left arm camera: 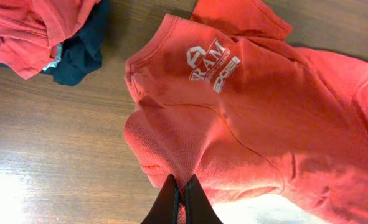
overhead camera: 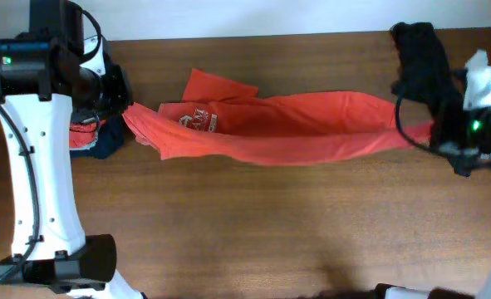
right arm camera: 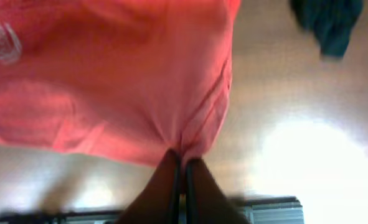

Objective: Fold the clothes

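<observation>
A red T-shirt (overhead camera: 287,129) with a white chest logo (left arm camera: 212,62) hangs stretched across the table between my two grippers. My left gripper (overhead camera: 129,112) is shut on its left end, seen pinched between the fingers in the left wrist view (left arm camera: 182,182). My right gripper (overhead camera: 434,131) is shut on its right end, with cloth bunched at the fingertips in the right wrist view (right arm camera: 184,157). The shirt (right arm camera: 109,74) sags in the middle, with one sleeve sticking up at the back left.
A pile of red and dark blue clothes (overhead camera: 95,137) lies at the left, also seen in the left wrist view (left arm camera: 53,37). A dark garment (overhead camera: 424,54) lies at the back right, and shows in the right wrist view (right arm camera: 330,22). The wooden table (overhead camera: 253,232) spreads in front.
</observation>
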